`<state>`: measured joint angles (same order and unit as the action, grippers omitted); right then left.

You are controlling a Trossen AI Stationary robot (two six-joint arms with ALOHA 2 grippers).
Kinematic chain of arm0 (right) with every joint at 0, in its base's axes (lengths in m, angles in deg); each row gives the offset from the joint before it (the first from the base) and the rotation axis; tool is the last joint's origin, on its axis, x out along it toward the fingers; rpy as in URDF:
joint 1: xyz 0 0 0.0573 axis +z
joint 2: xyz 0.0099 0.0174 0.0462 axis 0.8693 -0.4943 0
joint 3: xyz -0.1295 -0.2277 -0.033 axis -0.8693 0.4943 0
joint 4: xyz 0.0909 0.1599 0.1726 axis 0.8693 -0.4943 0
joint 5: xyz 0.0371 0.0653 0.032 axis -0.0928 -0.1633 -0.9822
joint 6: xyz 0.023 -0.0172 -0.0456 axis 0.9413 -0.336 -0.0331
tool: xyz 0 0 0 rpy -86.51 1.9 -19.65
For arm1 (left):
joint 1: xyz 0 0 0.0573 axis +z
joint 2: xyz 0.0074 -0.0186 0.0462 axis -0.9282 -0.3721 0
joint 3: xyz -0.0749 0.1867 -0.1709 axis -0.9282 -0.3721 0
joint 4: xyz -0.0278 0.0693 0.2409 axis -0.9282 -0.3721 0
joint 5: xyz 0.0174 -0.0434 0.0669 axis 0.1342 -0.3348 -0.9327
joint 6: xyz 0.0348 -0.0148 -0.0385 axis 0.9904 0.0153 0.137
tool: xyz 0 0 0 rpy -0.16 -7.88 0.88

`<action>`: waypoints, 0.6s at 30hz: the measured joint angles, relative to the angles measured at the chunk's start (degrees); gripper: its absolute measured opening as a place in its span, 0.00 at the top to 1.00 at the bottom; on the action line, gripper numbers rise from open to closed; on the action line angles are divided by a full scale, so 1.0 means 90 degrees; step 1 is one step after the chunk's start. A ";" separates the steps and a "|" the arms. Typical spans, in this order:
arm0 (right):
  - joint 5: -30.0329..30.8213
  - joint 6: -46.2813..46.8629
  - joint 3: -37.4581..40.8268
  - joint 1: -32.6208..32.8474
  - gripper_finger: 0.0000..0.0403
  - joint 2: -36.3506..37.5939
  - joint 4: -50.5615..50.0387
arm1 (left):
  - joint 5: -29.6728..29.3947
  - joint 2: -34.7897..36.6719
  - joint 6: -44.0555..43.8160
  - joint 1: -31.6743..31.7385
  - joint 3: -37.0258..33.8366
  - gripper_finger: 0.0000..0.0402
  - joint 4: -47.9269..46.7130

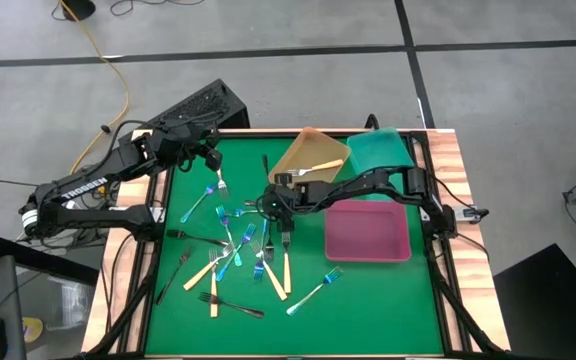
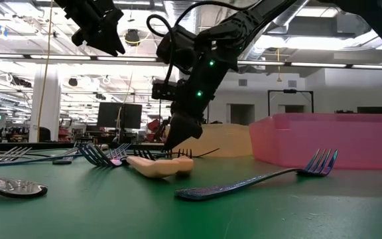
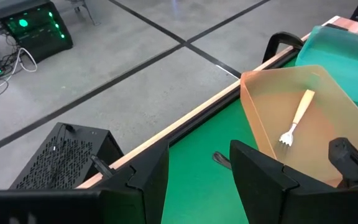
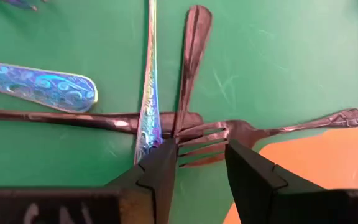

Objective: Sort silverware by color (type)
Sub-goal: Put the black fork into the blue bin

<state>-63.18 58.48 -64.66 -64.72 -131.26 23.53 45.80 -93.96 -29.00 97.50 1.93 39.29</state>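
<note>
Both arms are dark, built of jointed black segments; the left arm point(image 1: 93, 185) carries white lettering along its link; black cables loop beside the right arm point(image 1: 368, 185); small green lights glow on its wrist; each hand ends in two angular black fingers point(image 4: 253, 171).

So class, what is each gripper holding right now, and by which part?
Nothing yet. The right gripper straddles a black fork at its tines, fingers open; the left gripper is empty.
</note>
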 joint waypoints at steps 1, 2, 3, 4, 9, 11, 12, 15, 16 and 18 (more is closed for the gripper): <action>0.0001 0.0052 0.0000 0.0002 0.61 0.0000 0.0010 | 0.0000 0.0000 0.0001 0.0000 0.0000 0.61 0.0000; 0.0000 0.0085 0.0000 0.0003 0.62 0.0000 0.0007 | 0.0000 0.0000 0.0002 0.0000 0.0000 0.61 0.0000; 0.0002 0.0088 0.0000 0.0005 0.63 0.0000 -0.0005 | 0.0000 0.0000 0.0002 0.0000 0.0000 0.61 0.0000; 0.0000 0.0088 0.0000 0.0004 0.65 0.0000 -0.0014 | 0.0000 0.0000 0.0002 0.0000 0.0000 0.61 0.0000; 0.0000 0.0101 0.0000 0.0006 0.75 0.0000 -0.0039 | 0.0002 0.0000 0.0000 0.0000 0.0000 0.61 0.0000; 0.0002 0.0179 0.0000 0.0006 0.79 0.0000 -0.0041 | 0.0002 0.0000 0.0000 0.0000 0.0000 0.61 0.0000; 0.0001 0.0234 0.0000 0.0005 0.81 0.0000 -0.0040 | 0.0002 0.0000 -0.0002 0.0000 0.0000 0.61 0.0000; -0.0002 0.0309 0.0000 -0.0031 0.89 0.0000 -0.0054 | 0.0004 0.0000 -0.0002 0.0000 0.0000 0.61 0.0000; 0.0000 0.0328 0.0000 -0.0028 0.92 0.0000 -0.0064 | 0.0005 0.0000 -0.0002 0.0000 0.0000 0.61 0.0000; 0.0000 0.0326 0.0000 -0.0032 0.96 0.0002 -0.0061 | 0.0005 0.0000 -0.0005 0.0000 0.0000 0.61 -0.0002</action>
<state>-63.18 61.41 -64.66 -65.02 -131.24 22.97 45.85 -93.96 -29.05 97.50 1.93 39.27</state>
